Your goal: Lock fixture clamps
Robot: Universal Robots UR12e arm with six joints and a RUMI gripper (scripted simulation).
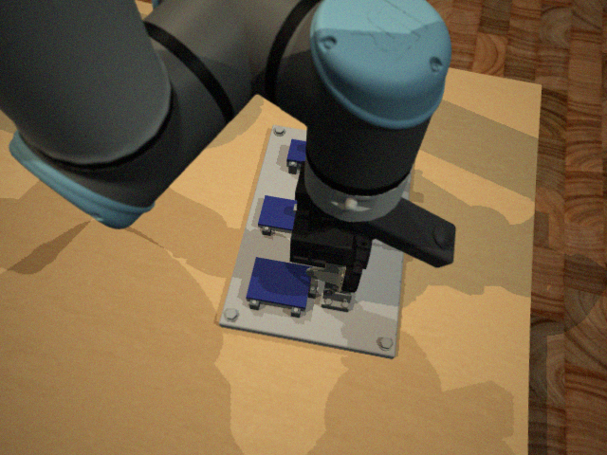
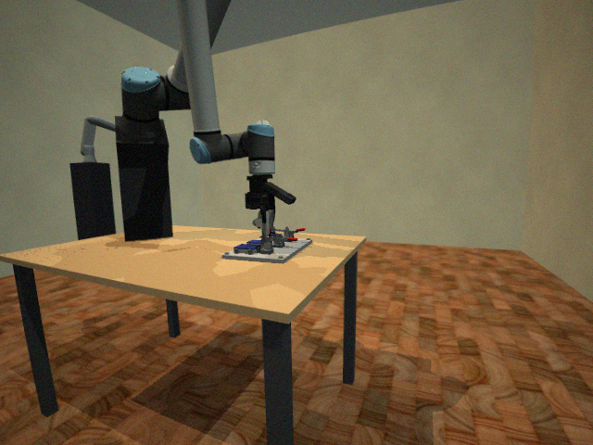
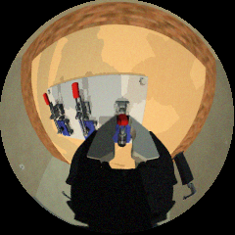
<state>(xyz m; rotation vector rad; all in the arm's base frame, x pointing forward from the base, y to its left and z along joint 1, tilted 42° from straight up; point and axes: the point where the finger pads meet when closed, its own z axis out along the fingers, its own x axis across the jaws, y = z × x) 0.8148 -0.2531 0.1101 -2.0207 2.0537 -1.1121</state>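
Observation:
A grey fixture plate (image 1: 319,245) lies on the table with three blue parts; the nearest part (image 1: 279,282) is the largest. My gripper (image 1: 333,279) points straight down over the nearest clamp and is shut on its red-tipped handle (image 3: 121,120), which stands upright between the fingers in the wrist view. The nearest clamp's base (image 1: 336,300) shows under the fingers. The other two clamps (image 3: 80,105) (image 3: 55,110) have red handles lying back, away from their blue parts. In the exterior view the gripper (image 2: 264,230) stands over the plate (image 2: 267,248).
The arm's big links (image 1: 98,73) hide the far part of the plate in the top view. The table's right edge (image 1: 534,245) is near the plate. A dark robot pedestal (image 2: 144,182) stands at the table's back left.

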